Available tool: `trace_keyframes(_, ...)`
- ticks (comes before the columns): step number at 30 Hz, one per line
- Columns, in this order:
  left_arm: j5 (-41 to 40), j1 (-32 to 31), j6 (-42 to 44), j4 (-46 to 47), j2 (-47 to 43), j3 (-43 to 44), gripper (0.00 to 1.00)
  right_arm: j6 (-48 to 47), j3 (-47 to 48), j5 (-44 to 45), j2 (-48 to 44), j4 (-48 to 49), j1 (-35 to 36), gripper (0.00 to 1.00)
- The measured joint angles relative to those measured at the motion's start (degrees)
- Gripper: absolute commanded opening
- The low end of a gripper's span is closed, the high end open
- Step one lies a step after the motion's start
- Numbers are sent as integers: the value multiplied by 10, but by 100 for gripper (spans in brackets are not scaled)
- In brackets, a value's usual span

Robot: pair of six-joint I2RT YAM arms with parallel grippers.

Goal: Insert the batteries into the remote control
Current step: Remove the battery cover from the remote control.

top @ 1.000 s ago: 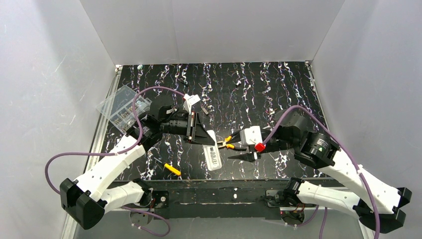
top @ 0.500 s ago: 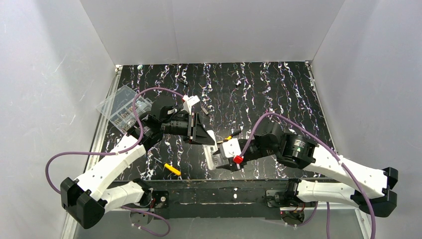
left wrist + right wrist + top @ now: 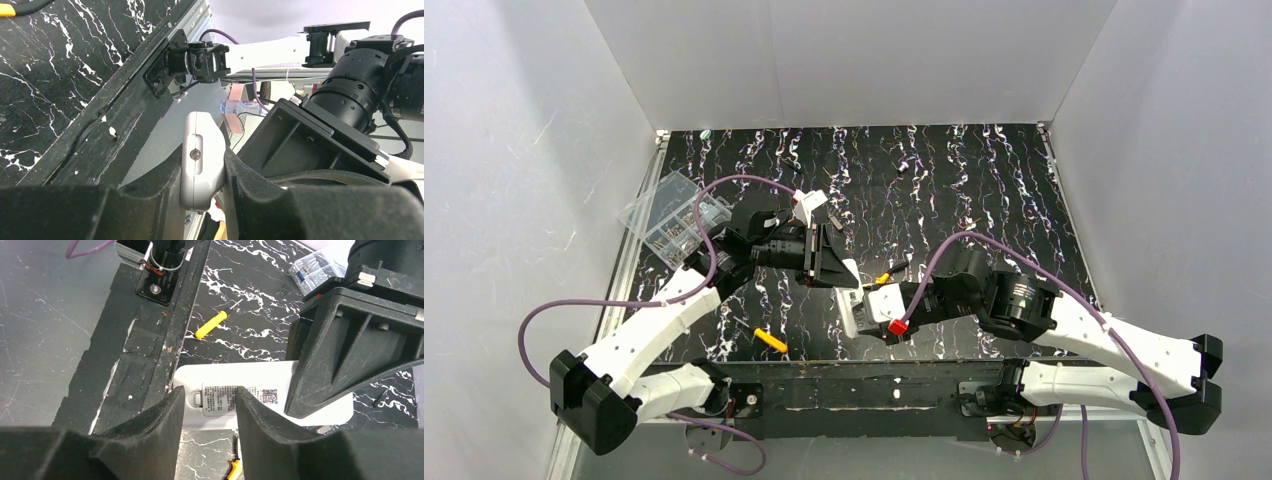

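Presently, remote control [image 3: 200,150]: pinched on its broad faces by the left end effector [image 3: 839,272], near the front edge of the bench [image 3: 984,180], labelled back turned toward the right arm.
Left end effector: clenched on the remote control.
Right end effector [image 3: 209,392]: fingers apart, poised just over the remote's labelled back; whether they touch it, I cannot tell.
Clear box [image 3: 674,215]: far-left bench edge, right beside the left arm; its compartments hold small metallic bits, too small to name.
Yellow screwdriver [image 3: 771,340]: lying on the bench, left of the remote.
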Motion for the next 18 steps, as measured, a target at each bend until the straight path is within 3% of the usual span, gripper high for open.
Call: trace_keyframes(18,-8,0,1,10,9,-1,0,-14,-21,41,-16,5,4,47)
